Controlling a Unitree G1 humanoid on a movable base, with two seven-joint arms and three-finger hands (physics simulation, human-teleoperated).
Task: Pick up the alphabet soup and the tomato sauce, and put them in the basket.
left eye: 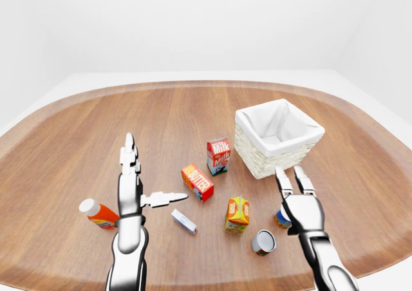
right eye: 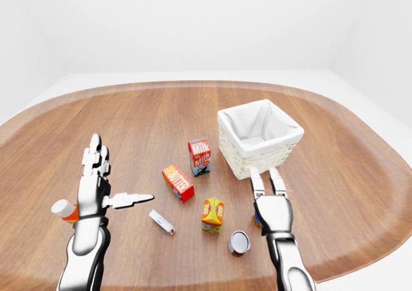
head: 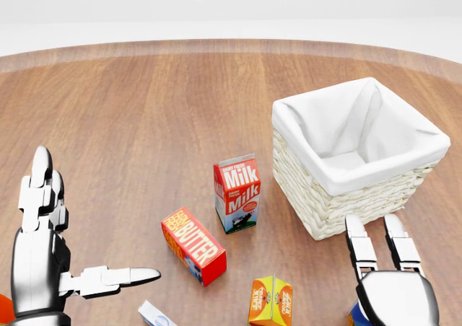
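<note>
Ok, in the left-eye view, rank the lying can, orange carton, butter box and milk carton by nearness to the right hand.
From the right hand:
1. Lying can, just below-left.
2. Orange carton, farther left.
3. Milk carton, up-left.
4. Butter box, farthest left.

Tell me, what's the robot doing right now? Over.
Both hands open, empty. Right hand above an upright can, lying can beside it; labels unreadable. Basket empty. Nothing blocking.

Glossy wooden table [left eye: 77, 136], wicker basket [head: 339, 207]

milk carton [head: 237, 193] upright | butter box [head: 193, 244] lying | orange carton [left eye: 237, 214] | white-capped bottle [left eye: 98, 214] lying
</note>
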